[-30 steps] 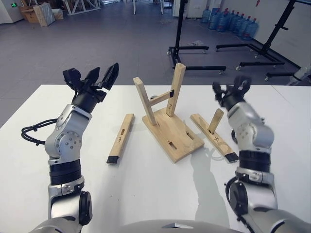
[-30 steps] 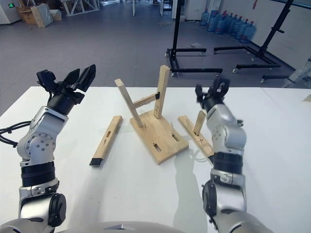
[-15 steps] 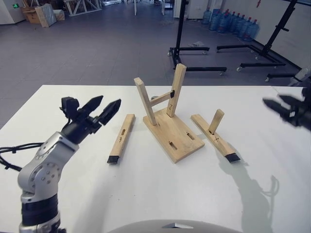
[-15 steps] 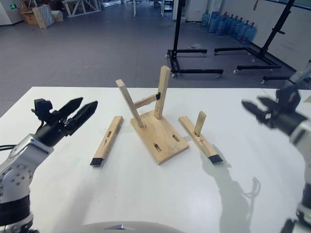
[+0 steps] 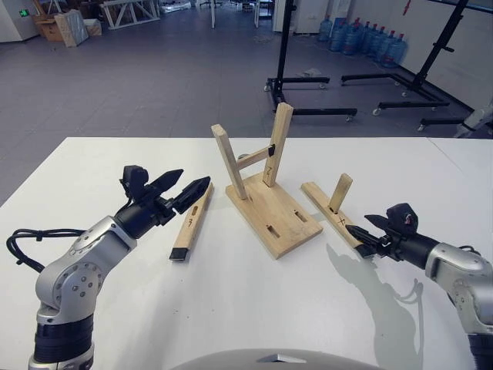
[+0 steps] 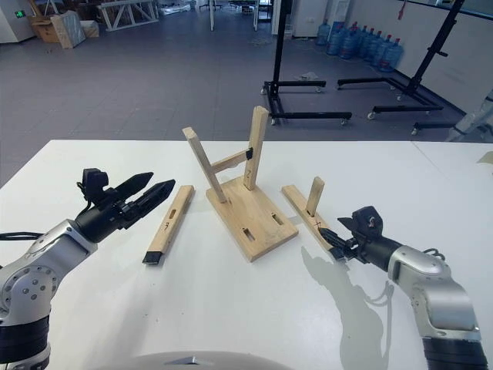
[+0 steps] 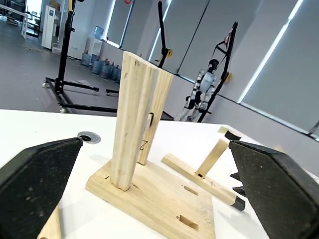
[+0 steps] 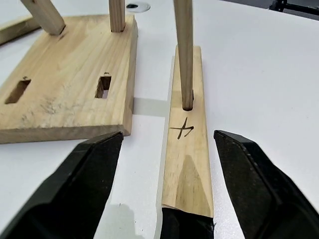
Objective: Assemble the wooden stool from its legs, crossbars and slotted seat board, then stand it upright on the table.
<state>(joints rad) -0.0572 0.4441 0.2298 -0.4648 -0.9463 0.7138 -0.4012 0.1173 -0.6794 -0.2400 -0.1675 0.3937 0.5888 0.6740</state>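
The slotted seat board [image 5: 286, 222] lies flat on the white table, with two legs [image 5: 229, 161] standing in it, joined by a crossbar [image 5: 255, 158]. A loose leg [image 5: 192, 220] lies to its left. My left gripper [image 5: 192, 179] hovers open just left of that leg's far end, pointing at the board. To the board's right lies another leg [image 8: 186, 149] with a short crossbar [image 5: 340, 193] upright in its slot. My right gripper [image 8: 168, 134] is open, low over the table, with a finger [image 8: 89, 174] on each side of this leg's black-capped end [image 6: 337, 251].
A black cable [image 5: 23, 239] loops in the air by my left arm. A round grommet [image 7: 88, 137] sits in the tabletop behind the board. Black metal stands [image 5: 308, 81] and water bottles [image 5: 370, 35] stand on the floor beyond the far edge.
Both arms came down from raised poses. The left gripper dropped toward the loose leg; the right one swung out, then in to the black-capped end of the right leg. Wooden parts stayed put.
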